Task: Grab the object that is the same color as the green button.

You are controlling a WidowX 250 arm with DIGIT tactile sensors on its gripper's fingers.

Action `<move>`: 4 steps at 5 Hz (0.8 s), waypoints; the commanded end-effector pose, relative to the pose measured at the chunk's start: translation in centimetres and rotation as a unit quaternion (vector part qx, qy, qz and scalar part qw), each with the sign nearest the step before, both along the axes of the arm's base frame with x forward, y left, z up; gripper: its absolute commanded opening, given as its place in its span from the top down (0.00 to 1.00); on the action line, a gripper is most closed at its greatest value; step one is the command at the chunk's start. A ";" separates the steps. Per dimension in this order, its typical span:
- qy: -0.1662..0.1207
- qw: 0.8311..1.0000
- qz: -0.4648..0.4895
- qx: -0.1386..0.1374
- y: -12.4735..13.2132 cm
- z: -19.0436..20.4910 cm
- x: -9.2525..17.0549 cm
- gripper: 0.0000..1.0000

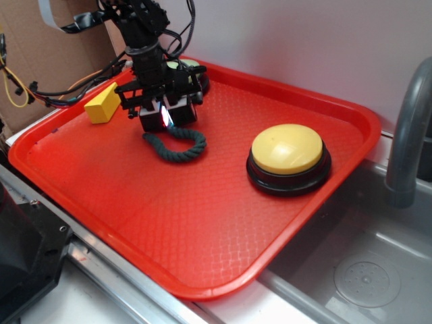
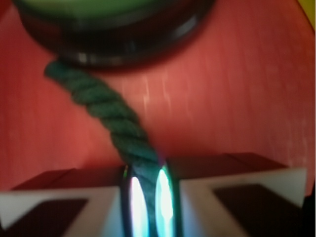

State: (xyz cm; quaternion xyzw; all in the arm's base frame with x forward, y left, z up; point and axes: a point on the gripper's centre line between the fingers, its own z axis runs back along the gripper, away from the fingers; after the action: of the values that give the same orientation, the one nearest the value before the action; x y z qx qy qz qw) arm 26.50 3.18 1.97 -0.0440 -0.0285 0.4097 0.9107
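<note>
Closing in from both sides, your jaws are pinching the green rope (image 2: 106,116) partway along, nearly shut on it. Beyond them it is trailing toward the green button (image 2: 111,19). Expect something light, soft, floppy; you are gripping it partway along, so both ends will dangle.

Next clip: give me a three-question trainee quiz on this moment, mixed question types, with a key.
1. True or false: the claw is closed on the yellow block.
2. Which lies nearest the claw? A) yellow button B) green rope C) grey faucet
3. Fill in: everything being handled sits on a red ____.

Key:
1. False. The wrist view shows the fingers pinched on the rope; the block sits apart at the tray's left.
2. B. The rope runs up between the fingers, with the green button just beyond.
3. tray
</note>
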 end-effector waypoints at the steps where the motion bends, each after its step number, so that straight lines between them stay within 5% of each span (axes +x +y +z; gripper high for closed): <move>1: -0.057 0.992 -0.106 0.029 0.7 6.8 0.1 1.00; 2: -0.051 0.975 -0.209 0.060 0.5 9.4 -1.0 1.00; 4: -0.047 0.930 -0.360 0.051 -0.2 13.6 -6.3 1.00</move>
State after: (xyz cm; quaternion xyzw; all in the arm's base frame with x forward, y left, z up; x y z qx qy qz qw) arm 19.70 1.62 14.67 -0.0248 -0.0582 0.0541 0.9965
